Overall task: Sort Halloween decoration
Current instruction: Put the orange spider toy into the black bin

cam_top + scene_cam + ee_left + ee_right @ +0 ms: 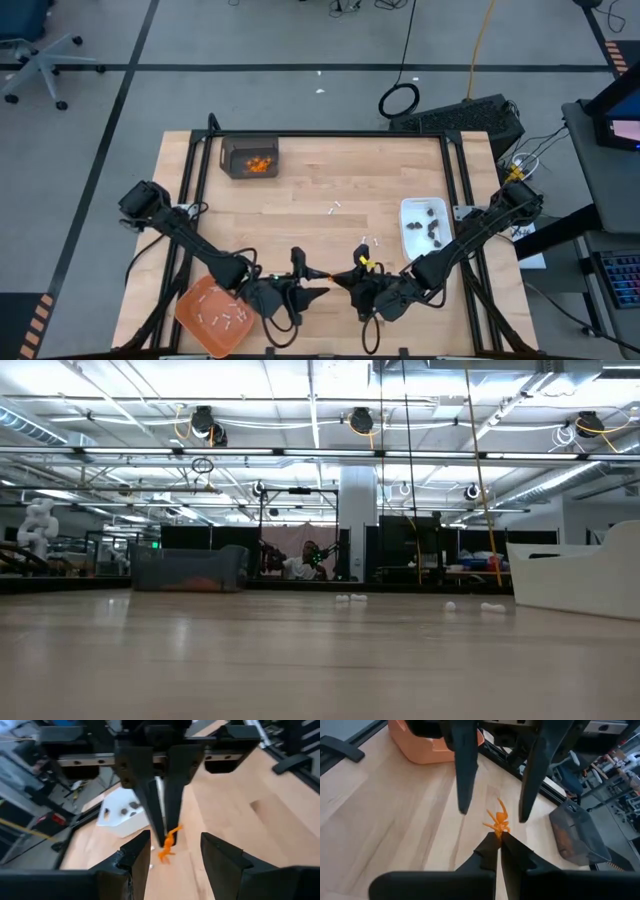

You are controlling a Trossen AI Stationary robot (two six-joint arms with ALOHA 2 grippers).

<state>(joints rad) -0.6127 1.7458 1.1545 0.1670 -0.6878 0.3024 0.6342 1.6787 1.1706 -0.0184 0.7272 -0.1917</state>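
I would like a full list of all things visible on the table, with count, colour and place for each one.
orange piece: one, orange, pinched in the right gripper's tips, between the two grippers near the table's front edge
orange tray: one, orange, front left corner, small white sticks inside
dark bin: one, dark grey, back left, orange bits inside
white dish: one, white, right side, dark bits inside
loose white sticks: a few, white, scattered mid-table
table: one, light wood
left gripper: open, facing the right gripper, fingers either side of the orange piece
right gripper: shut on the orange piece
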